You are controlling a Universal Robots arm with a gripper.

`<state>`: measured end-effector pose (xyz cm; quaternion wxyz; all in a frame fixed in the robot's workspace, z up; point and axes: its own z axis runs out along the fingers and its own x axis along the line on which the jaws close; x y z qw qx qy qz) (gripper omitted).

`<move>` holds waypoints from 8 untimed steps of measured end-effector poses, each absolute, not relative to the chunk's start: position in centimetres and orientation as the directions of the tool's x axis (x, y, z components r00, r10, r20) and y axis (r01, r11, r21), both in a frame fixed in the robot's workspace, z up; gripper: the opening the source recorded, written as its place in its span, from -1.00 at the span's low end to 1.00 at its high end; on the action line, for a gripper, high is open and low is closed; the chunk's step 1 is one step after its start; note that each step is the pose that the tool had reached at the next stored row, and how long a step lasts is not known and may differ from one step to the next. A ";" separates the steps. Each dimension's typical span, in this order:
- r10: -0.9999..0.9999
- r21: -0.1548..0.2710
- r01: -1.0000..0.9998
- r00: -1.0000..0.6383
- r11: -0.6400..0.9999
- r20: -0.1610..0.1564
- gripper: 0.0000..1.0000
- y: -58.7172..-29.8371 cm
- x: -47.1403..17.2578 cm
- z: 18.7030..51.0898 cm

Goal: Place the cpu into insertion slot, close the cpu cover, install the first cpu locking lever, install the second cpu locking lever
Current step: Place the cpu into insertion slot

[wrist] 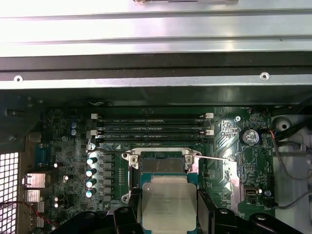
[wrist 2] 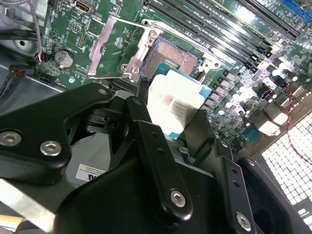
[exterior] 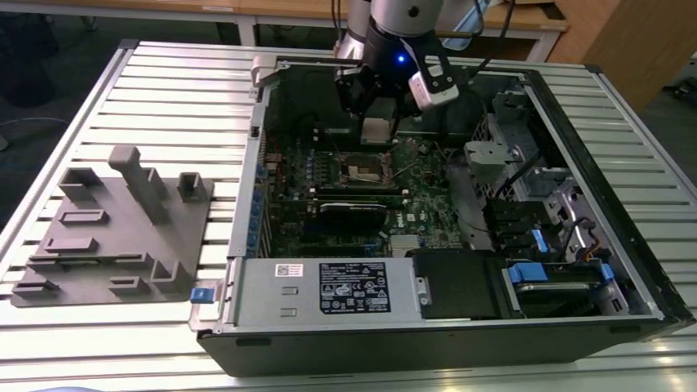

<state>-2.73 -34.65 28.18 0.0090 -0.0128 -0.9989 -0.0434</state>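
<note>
Black linkage and fingers of the pincer (wrist 2: 170,122) crowd the foreground in both wrist views, and between them sits the cpu (wrist: 168,204), clamped by two opposite edges with its dull metal top facing the camera. Just beyond the pincer's tips lies the insertion slot (wrist: 163,165), its gold-brown pin field bare. In the exterior view the pincer (exterior: 376,126) hangs over the board with the chip apart from the socket, so nothing is seated yet. The cpu cover (wrist 2: 102,46) is swung open and lies to one side of the pincer, clear of the path down. I judge the step in hand to be the placing itself. Done well, it wants the chip kept level, its edges squared to the socket's dark rim and its keyed corner matched. It should then drop straight with no sideways slide across the pins and no pressing, the grip opening only once the chip lies flat. A tilt or a scrape looks the likeliest way to bend pins. Counting: one cpu, one slot, one cover and one thin lever wire (wrist: 214,158) that I can pick out beside the socket. Past the slot from the pincer lie what look like four long black memory slots (wrist: 151,127), and off to the side is one coin battery (wrist: 248,135).
</note>
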 end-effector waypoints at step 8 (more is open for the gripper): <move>0.025 0.087 0.026 -1.000 0.996 0.019 0.07 -34.6 -2.7 28.1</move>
